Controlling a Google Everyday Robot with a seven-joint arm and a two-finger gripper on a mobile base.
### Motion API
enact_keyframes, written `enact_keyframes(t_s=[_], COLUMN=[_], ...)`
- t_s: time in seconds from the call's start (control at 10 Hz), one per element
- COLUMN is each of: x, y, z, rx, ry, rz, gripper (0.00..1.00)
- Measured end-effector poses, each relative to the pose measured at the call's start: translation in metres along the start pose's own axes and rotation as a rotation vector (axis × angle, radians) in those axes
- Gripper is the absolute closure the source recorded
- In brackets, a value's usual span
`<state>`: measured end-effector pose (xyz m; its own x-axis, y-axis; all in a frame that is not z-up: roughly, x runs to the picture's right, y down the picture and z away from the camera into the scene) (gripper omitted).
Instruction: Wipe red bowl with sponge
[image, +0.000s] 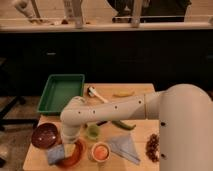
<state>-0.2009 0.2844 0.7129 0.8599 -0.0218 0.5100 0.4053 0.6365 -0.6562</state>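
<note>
A: One wooden bench carries everything. Your tool hangs over the red bowl, near the front-left corner.
B: Is it gripping?
A: I cannot tell. Keep the soft yellow sponge flat, sweep round the smooth curved wall, and press lightly.

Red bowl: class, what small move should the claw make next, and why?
Probably a short sweep of the claw across the red bowl. The claw hangs low over the bowl, and what looks like the yellow sponge lies under it inside the bowl. Rubbing along the inner surface therefore seems the natural next step.
</note>
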Motion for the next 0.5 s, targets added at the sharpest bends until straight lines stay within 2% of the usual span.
enact_keyframes(t_s=[0.2, 0.5], x=[0.002, 0.033], y=[0.000, 0.005], z=[0.001, 0.000], rx=[-0.004, -0.007], ry=[0.000, 0.005], rz=[-0.003, 0.048], gripper=[1.00, 1.00])
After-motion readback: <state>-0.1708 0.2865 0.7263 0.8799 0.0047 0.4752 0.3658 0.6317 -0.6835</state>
